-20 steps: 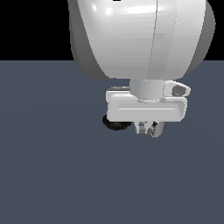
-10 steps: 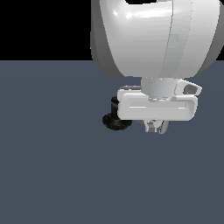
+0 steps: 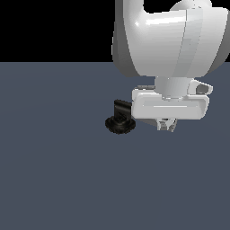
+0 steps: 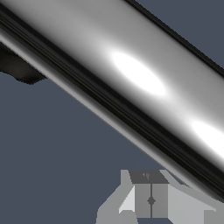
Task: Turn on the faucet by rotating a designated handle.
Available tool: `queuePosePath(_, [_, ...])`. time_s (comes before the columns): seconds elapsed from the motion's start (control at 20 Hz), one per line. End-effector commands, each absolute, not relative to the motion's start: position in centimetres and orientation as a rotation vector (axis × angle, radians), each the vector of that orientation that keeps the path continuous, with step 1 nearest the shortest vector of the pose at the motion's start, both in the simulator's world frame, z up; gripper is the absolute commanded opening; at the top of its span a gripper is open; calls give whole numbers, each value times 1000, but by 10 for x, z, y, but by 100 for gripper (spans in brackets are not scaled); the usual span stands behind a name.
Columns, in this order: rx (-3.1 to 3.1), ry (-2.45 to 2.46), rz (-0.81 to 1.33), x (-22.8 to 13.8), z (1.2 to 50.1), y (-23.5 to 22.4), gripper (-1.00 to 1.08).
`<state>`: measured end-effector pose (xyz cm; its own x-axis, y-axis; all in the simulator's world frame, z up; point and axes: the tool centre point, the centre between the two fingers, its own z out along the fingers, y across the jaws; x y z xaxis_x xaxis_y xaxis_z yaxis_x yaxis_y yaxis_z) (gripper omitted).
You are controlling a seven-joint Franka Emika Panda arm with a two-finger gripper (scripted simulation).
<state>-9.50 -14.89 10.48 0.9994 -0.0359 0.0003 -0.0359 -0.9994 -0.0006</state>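
Arm and gripper (image 3: 166, 126) have slid toward the exterior view's right since 1.0 s ago, uncovering more of the faucet (image 3: 120, 120). Its black base now sits just beside the gripper, on its exterior-view-left side, on the table (image 3: 58, 170). Wrist cam: handle (image 4: 131, 83) runs diagonally, v. close across the gripper. Fingers appear pressed together, empty.

Flat slate-blue floor (image 3: 54, 179), featureless black backdrop (image 3: 54, 27) above a straight horizon, even, seemingly overhead light
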Motion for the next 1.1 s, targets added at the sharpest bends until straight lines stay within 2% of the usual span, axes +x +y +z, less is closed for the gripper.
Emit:
queuePosePath(0.0, [-3142,30,-10,-82,104,-149,-100])
queuePosePath(1.05, [-3141,46,-4,-30,102,-205,-100])
